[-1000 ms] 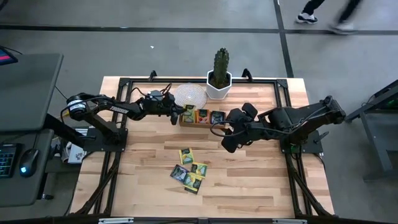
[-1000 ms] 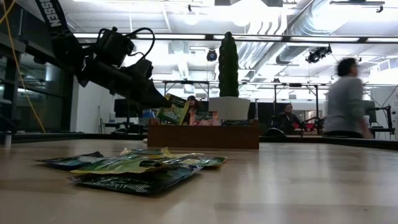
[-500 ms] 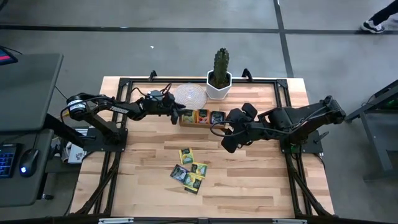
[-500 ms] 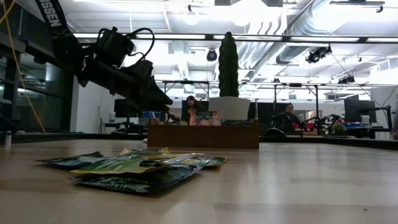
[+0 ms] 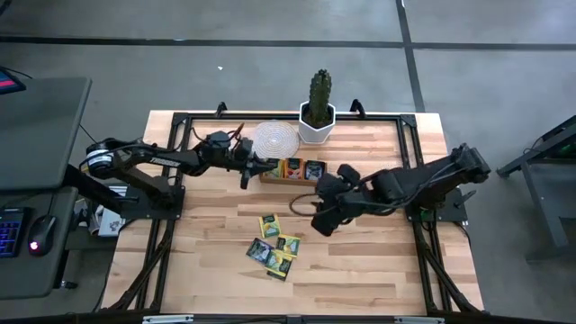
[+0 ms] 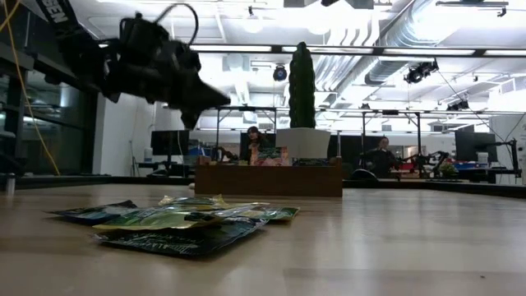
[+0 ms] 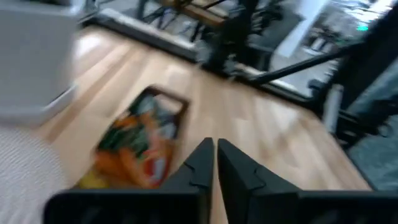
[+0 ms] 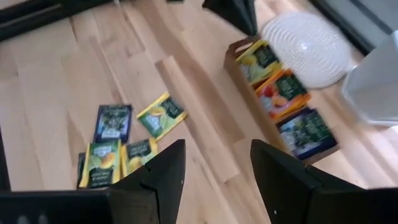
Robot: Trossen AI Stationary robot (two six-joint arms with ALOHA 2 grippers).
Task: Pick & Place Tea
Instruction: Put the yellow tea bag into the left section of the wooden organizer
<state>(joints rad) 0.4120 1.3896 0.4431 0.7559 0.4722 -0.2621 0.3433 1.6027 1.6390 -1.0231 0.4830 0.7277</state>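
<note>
Several tea packets, yellow, green and dark, lie flat in a loose pile on the wooden table; they also show in the right wrist view and the low view. More packets stand in the brown three-compartment tray. My left gripper hangs shut and empty just left of the tray's left end, above the table. Its fingers are closed together in the left wrist view. My right gripper hovers open and empty between tray and pile, its fingers spread wide.
A cactus in a white pot and a white round mat stand behind the tray. Black frame rails run along the table's sides. Bare wood lies near the front edge. People sit in the room beyond the table.
My left gripper has let go of a packet over the tray's left compartment, then shut and risen. My right gripper has moved down and toward the table's near left, closer to the packet pile, staying open.
</note>
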